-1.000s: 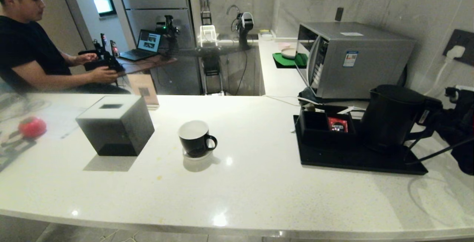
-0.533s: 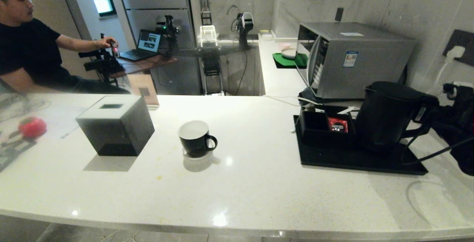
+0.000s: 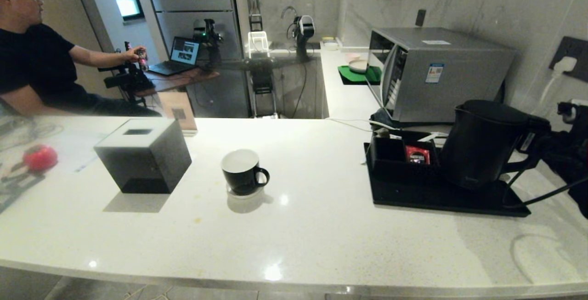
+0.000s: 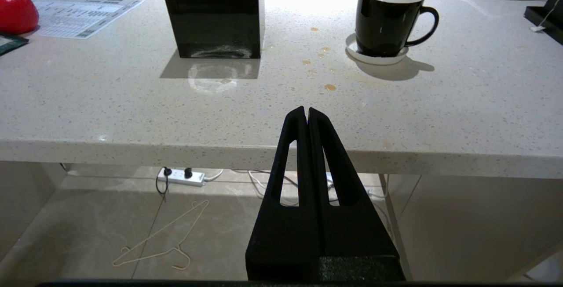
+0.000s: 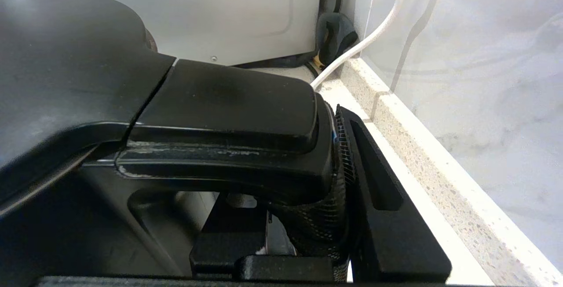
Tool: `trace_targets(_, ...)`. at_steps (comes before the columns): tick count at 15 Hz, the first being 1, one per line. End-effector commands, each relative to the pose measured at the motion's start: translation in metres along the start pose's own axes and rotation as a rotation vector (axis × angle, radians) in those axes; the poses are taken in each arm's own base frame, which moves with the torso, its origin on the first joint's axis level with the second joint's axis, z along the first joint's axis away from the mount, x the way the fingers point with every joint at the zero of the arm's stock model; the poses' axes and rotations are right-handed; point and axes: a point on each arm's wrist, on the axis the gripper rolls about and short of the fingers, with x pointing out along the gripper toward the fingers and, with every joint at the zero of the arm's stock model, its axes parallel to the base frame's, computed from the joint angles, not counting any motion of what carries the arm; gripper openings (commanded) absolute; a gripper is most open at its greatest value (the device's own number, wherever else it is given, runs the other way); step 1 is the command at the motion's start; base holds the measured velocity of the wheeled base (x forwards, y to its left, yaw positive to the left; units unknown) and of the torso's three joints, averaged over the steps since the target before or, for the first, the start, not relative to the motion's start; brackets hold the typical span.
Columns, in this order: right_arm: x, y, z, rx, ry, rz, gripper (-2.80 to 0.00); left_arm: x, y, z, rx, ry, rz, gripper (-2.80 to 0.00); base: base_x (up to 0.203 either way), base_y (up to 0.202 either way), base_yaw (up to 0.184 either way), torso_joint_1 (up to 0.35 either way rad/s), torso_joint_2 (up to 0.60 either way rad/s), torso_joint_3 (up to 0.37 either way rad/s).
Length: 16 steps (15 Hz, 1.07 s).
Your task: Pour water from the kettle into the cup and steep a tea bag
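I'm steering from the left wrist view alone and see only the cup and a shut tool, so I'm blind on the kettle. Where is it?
Observer: The kettle is at the robot's right, tilted over a black tray, well apart from the cup.
Operator: Is anything holding it?
Observer: Yes. The right wrist view shows the right tool closed around its handle.
Operator: Anything inside the cup?
Observer: The head view looks down into it: white inside, nothing showing in it.
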Motion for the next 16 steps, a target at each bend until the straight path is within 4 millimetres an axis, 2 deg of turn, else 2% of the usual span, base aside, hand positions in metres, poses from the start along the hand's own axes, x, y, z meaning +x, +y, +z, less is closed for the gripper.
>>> trace_targets(1, -0.007, 0.000, 0.010, 0.003, -0.028, 0.000, -2.80, 0.000, 0.000, 0.000, 0.000, 0.000, -0.001, -2.80, 0.000, 0.000, 0.000, 0.000, 0.00, 0.000)
trace_targets(5, -0.016, -0.003, 0.021, 0.017, -0.050, -0.007, -2.80, 0.000, 0.000, 0.000, 0.000, -0.001, 0.000, -2.80, 0.000, 0.000, 0.000, 0.000, 0.00, 0.000)
trace_targets(10, -0.037, -0.012, 0.026, 0.016, -0.044, -0.030, -2.80, 0.000, 0.000, 0.000, 0.000, 0.000, -0.001, -2.80, 0.000, 0.000, 0.000, 0.000, 0.00, 0.000)
trace_targets(16, -0.073, -0.012, 0.030, 0.017, -0.032, 0.000, -2.80, 0.000, 0.000, 0.000, 0.000, -0.001, 0.000, -2.80, 0.000, 0.000, 0.000, 0.000, 0.00, 0.000)
